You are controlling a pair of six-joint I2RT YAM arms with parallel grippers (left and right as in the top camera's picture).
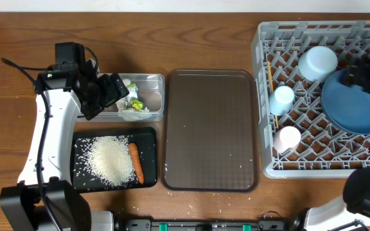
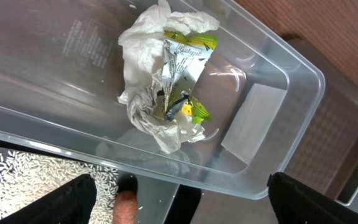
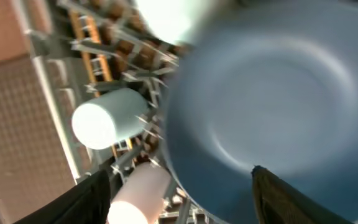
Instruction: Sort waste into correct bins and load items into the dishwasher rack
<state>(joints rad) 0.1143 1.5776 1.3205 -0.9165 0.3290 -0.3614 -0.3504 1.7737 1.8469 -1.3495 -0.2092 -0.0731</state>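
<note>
Over on the rack side of the brown serving tray [image 1: 211,128], the right gripper [image 3: 179,180] hangs right above the big blue plate [image 1: 355,106], which sits among the pegs of the grey dishwasher rack [image 1: 260,58]. Its jaws look spread wide with nothing pinched between them, though that wrist view is pretty blurry. On the plate's serving-tray side are the pale blue bowl [image 1: 318,62], light-blue cup [image 1: 281,97] and pinkish-white cup [image 1: 288,138], with the chopsticks [image 1: 270,77] along the rack wall nearest the tray. So imo loading isn't done and the job now is a clean reach: go down, close the fingers at the dishes, and don't clip the plate rim or it could slide into the cups.

On the opposite side of the serving tray, the left gripper [image 2: 182,193] hovers over the clear tub [image 2: 42,74], jaws wide and empty. The crumpled tissue [image 2: 160,81] with green scraps is in the tub. The rice [image 1: 105,160] and carrot [image 1: 136,162] lie in the black tray [image 1: 148,138] just beside it. A few stray grains dot the table [image 1: 108,38] near the serving tray.
</note>
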